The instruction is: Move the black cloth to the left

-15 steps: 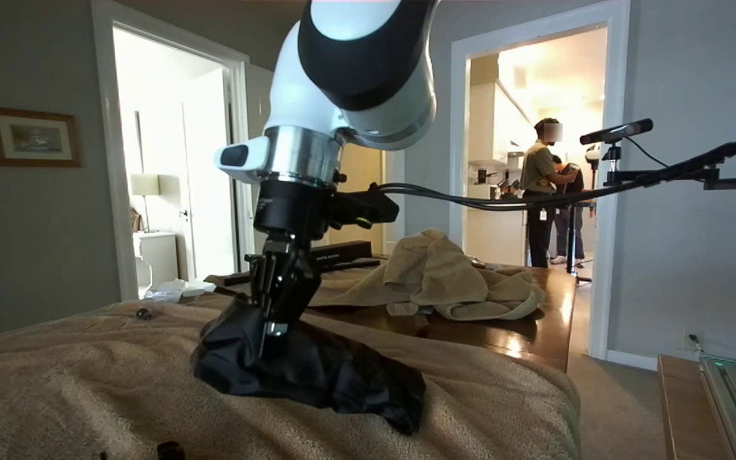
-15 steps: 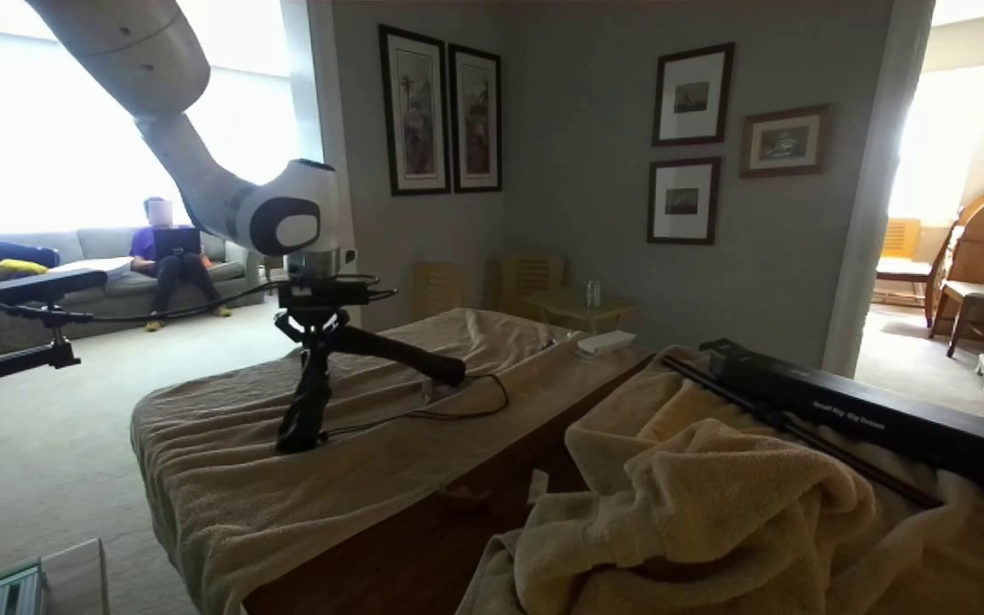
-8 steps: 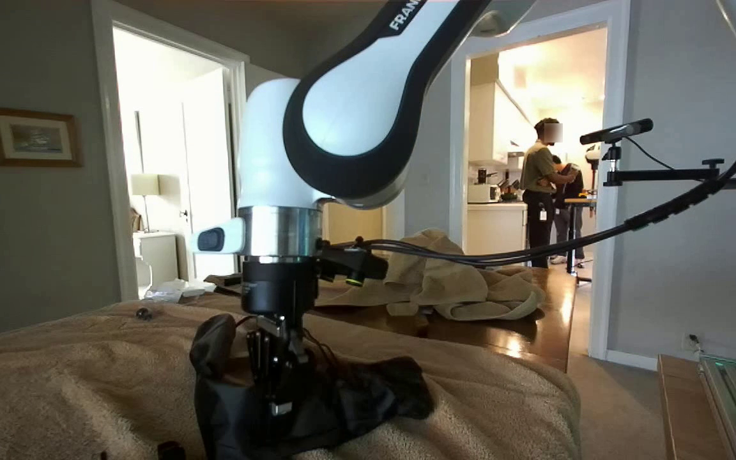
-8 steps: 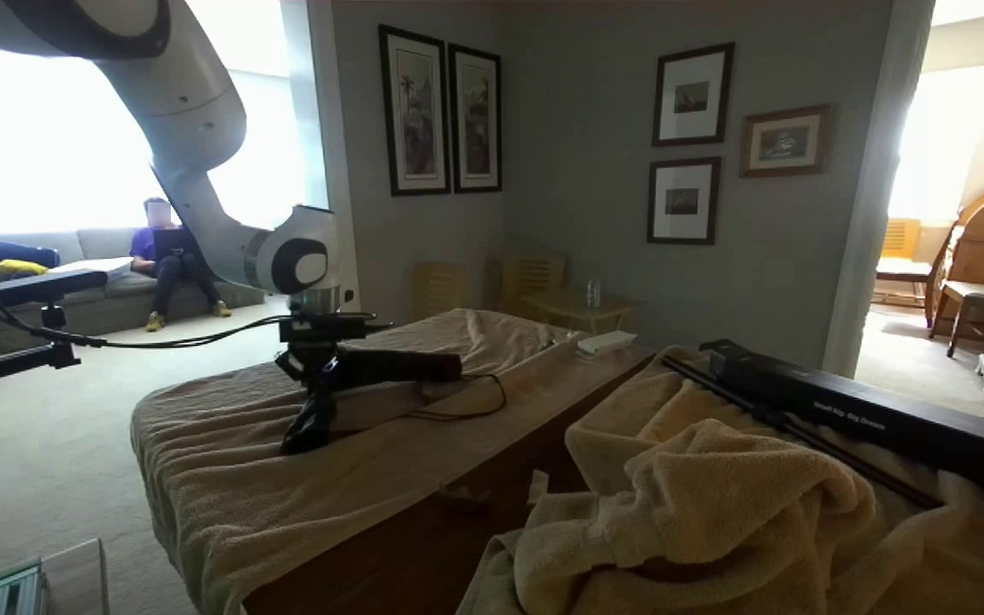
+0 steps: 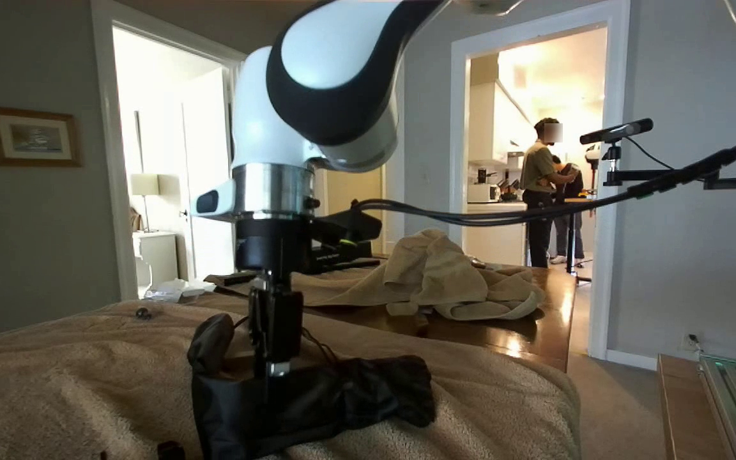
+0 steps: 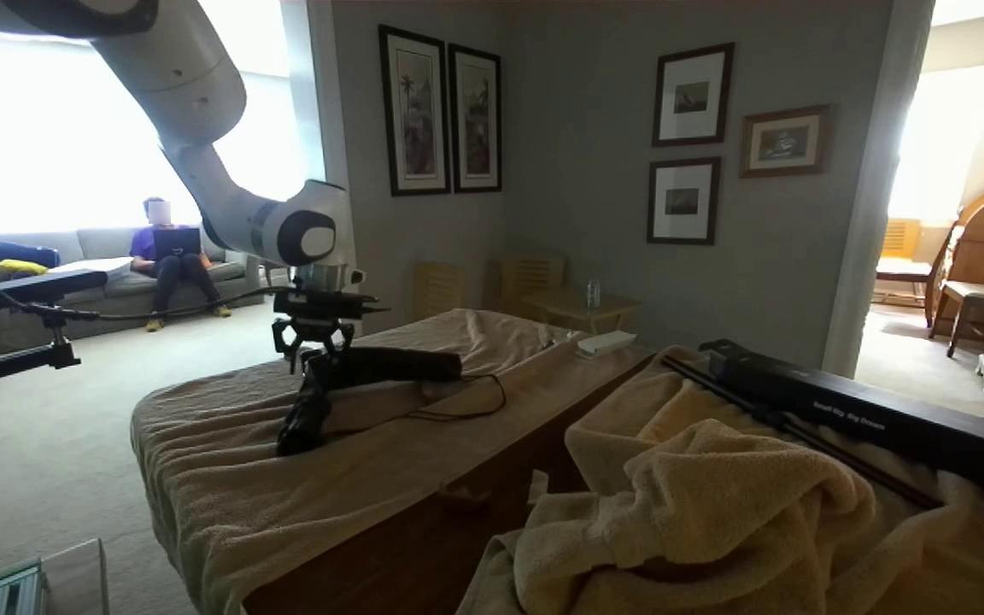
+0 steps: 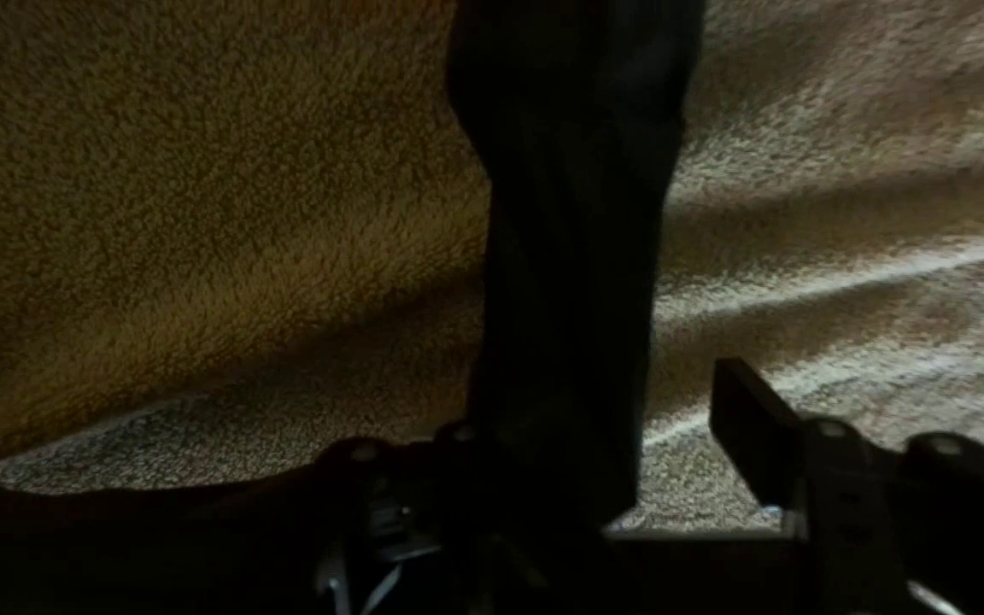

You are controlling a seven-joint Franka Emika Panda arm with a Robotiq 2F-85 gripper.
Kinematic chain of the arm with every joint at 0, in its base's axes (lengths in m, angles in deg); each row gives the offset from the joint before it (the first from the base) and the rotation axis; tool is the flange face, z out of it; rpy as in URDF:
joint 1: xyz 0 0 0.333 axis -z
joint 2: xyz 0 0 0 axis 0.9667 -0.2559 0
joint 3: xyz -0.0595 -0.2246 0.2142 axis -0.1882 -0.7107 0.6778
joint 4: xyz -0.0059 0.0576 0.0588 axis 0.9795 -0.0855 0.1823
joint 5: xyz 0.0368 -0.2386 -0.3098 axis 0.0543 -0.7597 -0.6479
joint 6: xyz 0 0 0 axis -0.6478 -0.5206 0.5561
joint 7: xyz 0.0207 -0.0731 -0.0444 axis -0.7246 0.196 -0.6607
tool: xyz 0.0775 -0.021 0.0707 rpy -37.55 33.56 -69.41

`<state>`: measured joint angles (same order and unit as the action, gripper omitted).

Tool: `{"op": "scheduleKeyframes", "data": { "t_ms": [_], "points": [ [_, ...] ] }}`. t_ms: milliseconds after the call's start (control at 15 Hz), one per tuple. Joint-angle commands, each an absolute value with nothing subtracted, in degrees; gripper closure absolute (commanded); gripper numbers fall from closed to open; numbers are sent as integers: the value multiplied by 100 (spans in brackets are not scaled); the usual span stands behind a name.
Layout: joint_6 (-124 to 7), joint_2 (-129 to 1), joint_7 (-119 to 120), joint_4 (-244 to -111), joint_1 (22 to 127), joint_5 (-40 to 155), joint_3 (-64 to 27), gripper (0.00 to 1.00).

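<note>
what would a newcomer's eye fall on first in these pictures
Most likely the big white robot arm, crossing the upper middle of an exterior view, with its open gripper pointing down at a bent black cloth on the tan blanket. Next, perhaps, the crumpled towel heaped at the bottom right of an exterior view, then a person standing beyond the bright doorway.

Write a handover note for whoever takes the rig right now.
Black two-finger end effector: open, pointing down over the crumpled, bent black cloth; contact unclear.
Cloth: lying on the fuzzy tan blanket.
Done: cloth is down and unclamped; I can't confirm the leftward move is complete.
Left: check its position. If it's short, probably grip and shift it left; otherwise lift clear.
</note>
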<state>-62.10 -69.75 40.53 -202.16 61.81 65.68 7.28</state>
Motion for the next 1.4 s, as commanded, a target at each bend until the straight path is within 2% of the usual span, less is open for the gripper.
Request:
{"op": "scheduleKeyframes", "data": {
  "t_ms": [0, 67, 467, 1000, 1067, 1333],
  "points": [
    [-5385, -6096, 3848, -20432, 6555, 7320, 882, 4],
    [-5202, -5889, 3843, -20462, 6632, 7552, 834, 0],
    [-4447, -4869, 3264, -20737, 6859, 7593, 32, 0],
    [-3397, -4661, 2703, -20948, 7296, 7015, -1030, 0],
    [-3357, -4650, 2661, -20984, 7352, 6964, -1124, 0],
    [-4535, -4470, 2371, -21388, 7531, 6613, -1404, 0]
  ]
}}
